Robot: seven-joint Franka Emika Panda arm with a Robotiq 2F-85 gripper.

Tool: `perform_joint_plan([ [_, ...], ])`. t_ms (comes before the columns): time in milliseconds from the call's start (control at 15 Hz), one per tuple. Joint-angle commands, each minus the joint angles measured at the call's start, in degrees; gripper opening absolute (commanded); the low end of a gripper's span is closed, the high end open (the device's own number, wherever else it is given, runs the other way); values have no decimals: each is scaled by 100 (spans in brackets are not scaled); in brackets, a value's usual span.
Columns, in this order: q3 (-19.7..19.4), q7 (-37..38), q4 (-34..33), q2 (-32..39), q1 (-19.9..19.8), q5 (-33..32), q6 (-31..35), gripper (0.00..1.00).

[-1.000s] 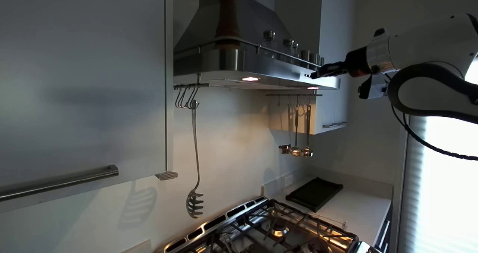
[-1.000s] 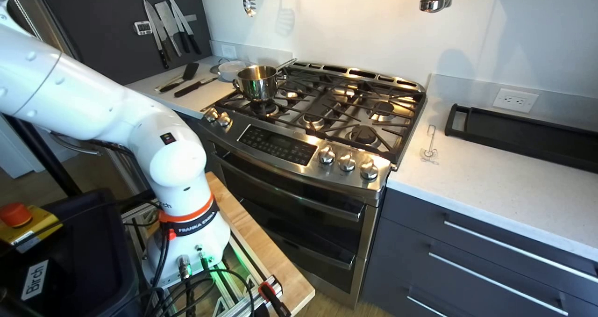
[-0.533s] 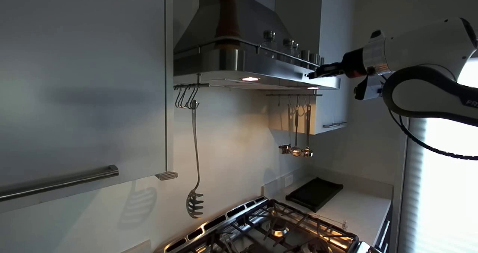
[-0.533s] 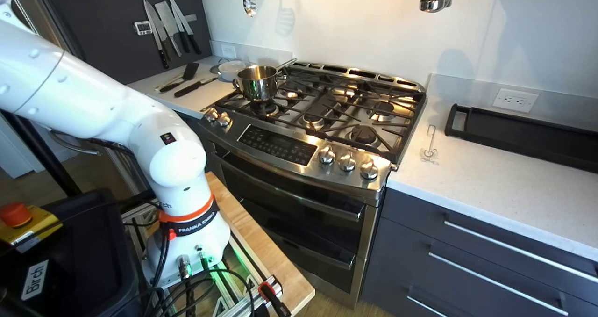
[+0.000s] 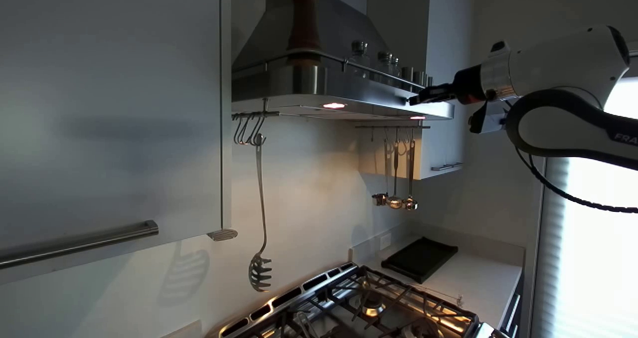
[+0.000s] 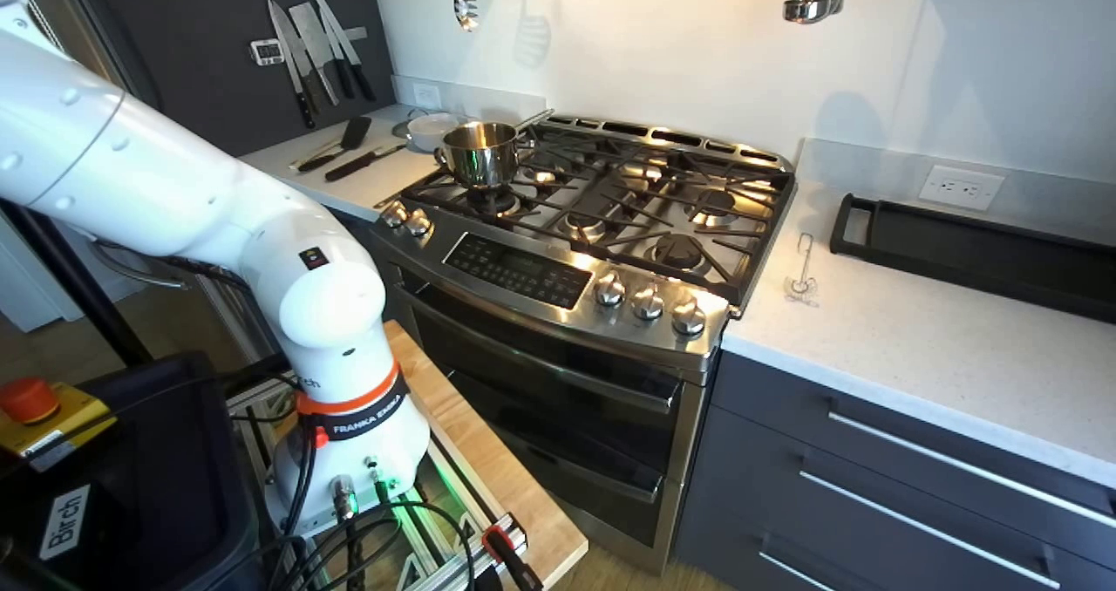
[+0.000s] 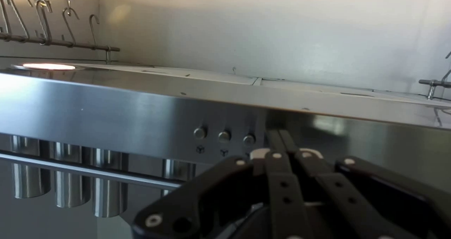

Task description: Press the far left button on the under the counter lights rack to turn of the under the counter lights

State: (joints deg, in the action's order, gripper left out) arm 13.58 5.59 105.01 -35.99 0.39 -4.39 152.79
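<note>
Found end effector (image 7: 280, 136) at steel front of hood (image 5: 369, 91), with fingertips (image 7: 273, 140) side by side, only a thin seam between them, and nothing in hold. Read wrist view as upside down, with hood's underside toward the view's top and canisters (image 7: 67, 193) behind rail (image 7: 141, 180) toward its bottom. Counted three round buttons (image 7: 224, 136) in a row on hood's front there, just beside the fingertips on the view's left. Could not single out far left button, given a stretch of hood's front hidden behind the fingertips. Could not tell touch from a slight gap between fingertips and hood. Noted two lights (image 5: 334, 105) lit in hood's underside in an exterior view, plus one glowing in wrist view. Recorded arm (image 5: 563, 64) in both exterior views. Located stove (image 6: 610, 212) below hood, with pot (image 6: 479, 159) on top toward the left in an exterior view. Logged whisk (image 6: 802, 273) and tray (image 6: 985, 247) on counter (image 6: 924, 356) beside stove, with whisk between stove and tray. Saw utensils (image 5: 395, 202) hanging below hood, and pasta server (image 5: 257, 268) hanging nearer the camera. Observed several knives (image 6: 311, 33) mounted, tilted, on dark wall (image 6: 192, 68) past stove.
</note>
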Motion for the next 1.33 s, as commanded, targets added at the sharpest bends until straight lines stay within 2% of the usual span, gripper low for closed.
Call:
perform_joint_plan([
  [0, 7, 36, -55, 95, 56, -43, 110, 0],
  [1267, -38, -74, -176, 359, 77, -65, 262, 0],
])
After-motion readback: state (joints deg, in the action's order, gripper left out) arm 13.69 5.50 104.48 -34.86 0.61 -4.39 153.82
